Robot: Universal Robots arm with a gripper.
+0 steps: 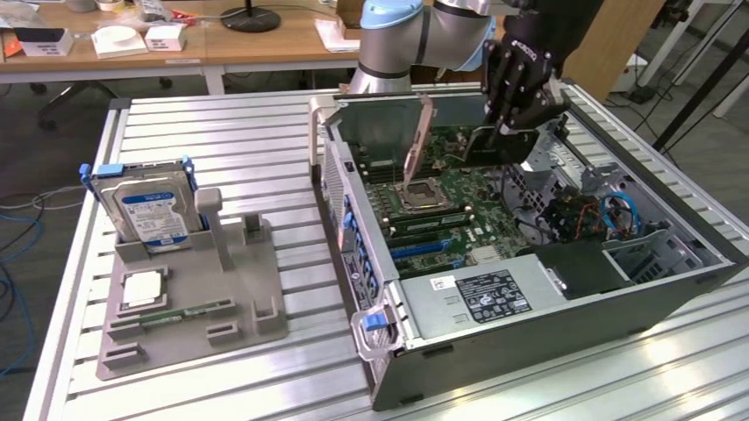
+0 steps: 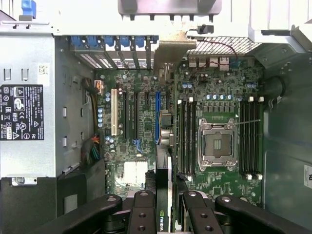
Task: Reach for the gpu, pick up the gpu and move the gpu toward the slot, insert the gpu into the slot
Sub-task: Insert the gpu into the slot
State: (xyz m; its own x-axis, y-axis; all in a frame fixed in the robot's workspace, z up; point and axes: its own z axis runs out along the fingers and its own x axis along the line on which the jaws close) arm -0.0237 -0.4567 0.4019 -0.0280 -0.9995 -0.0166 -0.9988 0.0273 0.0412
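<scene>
Black gripper (image 2: 164, 207) fingers clamp the gpu (image 2: 163, 146) edge-on above the motherboard (image 2: 214, 97).

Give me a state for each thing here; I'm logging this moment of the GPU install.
claw: shut on the gpu, above the motherboard
gpu: held on edge, lifted, not yet seated in a slot
computer case: side open, lying flat on the table
CPU socket: empty, retention frame closed
hard drive: standing upright in the grey holder
grey holder: resting on the table
</scene>
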